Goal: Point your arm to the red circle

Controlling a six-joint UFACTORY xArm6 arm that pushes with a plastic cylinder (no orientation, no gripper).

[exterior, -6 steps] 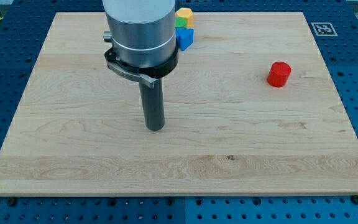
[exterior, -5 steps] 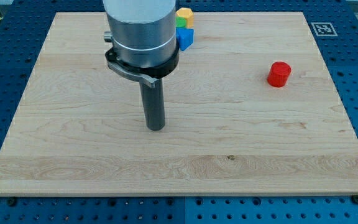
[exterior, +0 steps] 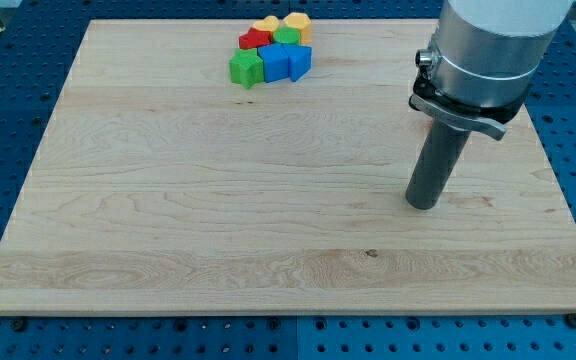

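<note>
My tip (exterior: 421,203) rests on the wooden board (exterior: 168,220) at the view's right, below the middle. The red circle stood at the view's right in the earlier frames. Now the arm's body (exterior: 488,50) and the rod cover that spot, so I cannot see the circle. My tip stands just below that spot, toward the view's bottom. I cannot tell if the rod touches the circle.
A tight cluster of blocks sits at the view's top centre: a green block (exterior: 246,68), two blue blocks (exterior: 276,62) (exterior: 300,60), a red block (exterior: 256,39), a second green block (exterior: 286,36) and two yellow blocks (exterior: 264,24) (exterior: 296,24).
The arm has swept from the view's left-centre to the right. It now covers the red circle and has uncovered the whole block cluster at the top.
</note>
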